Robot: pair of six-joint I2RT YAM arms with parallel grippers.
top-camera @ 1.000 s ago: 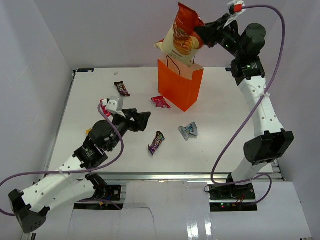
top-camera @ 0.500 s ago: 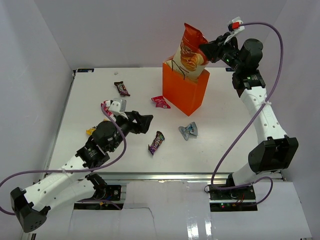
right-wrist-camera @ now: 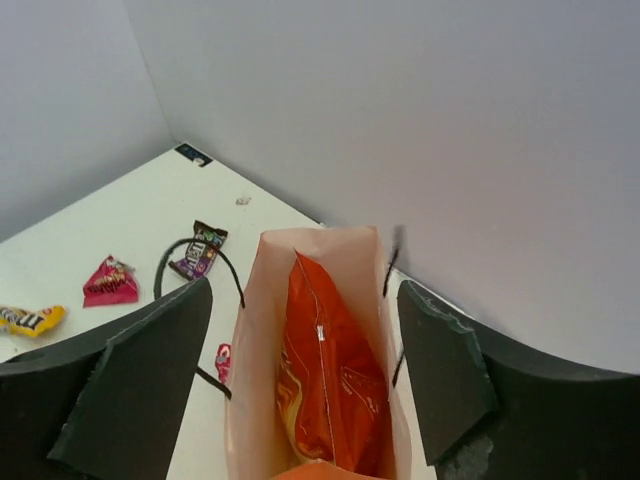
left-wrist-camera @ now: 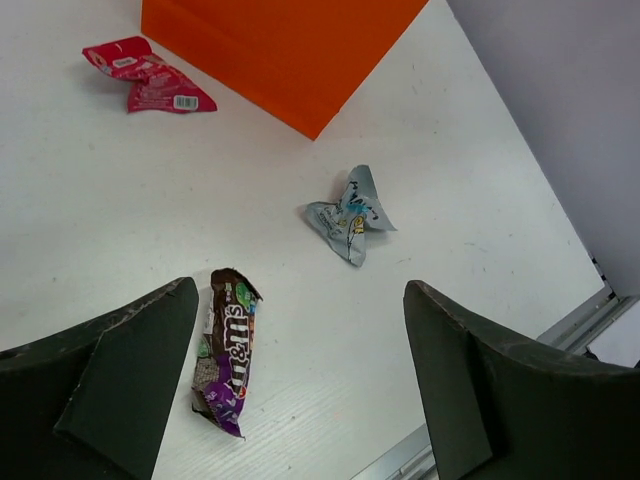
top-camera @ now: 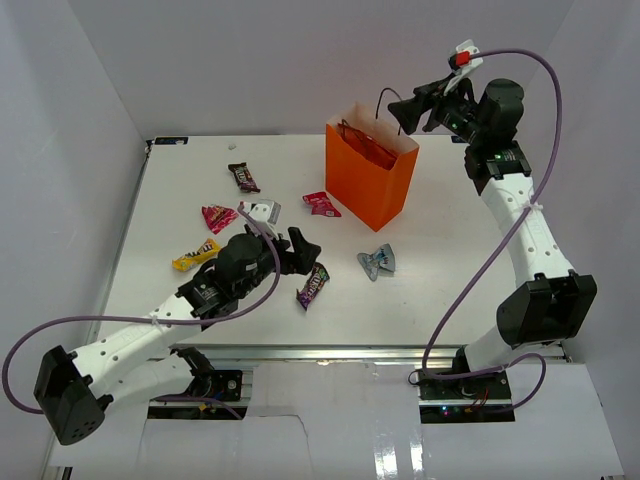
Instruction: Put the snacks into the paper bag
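Since 0.5 s ago, your chip bag (right-wrist-camera: 330,380) has left the right gripper (top-camera: 407,108) and now sits down inside the paper bag (top-camera: 370,185). Your left arm has shifted slightly to the right.

At the far left, a yellow packet (top-camera: 193,259) lies flat, with a pink-red packet (top-camera: 218,216) just beyond it. Farther back lies 1 dark brown candy bar (top-camera: 243,177), well apart from both.

Your left gripper (top-camera: 300,250) hangs over the table with its fingers spread wide and nothing between them. In the left wrist view the purple packet (top-camera: 313,284) lies just beside the left-hand finger, not touched.

A pink-red wrapper (top-camera: 321,204) rests near the foot of the paper bag on its left side. The silver-blue wrapper (top-camera: 377,262) lies crumpled on the near side of the bag, apart from it.

The paper bag stands upright at the far middle of the table, mouth open, its black cord handles hanging over the rim. In the right wrist view the chip bag stands on end inside it, below the rim.

Your right gripper hovers above the bag's far right corner, fingers apart and empty.
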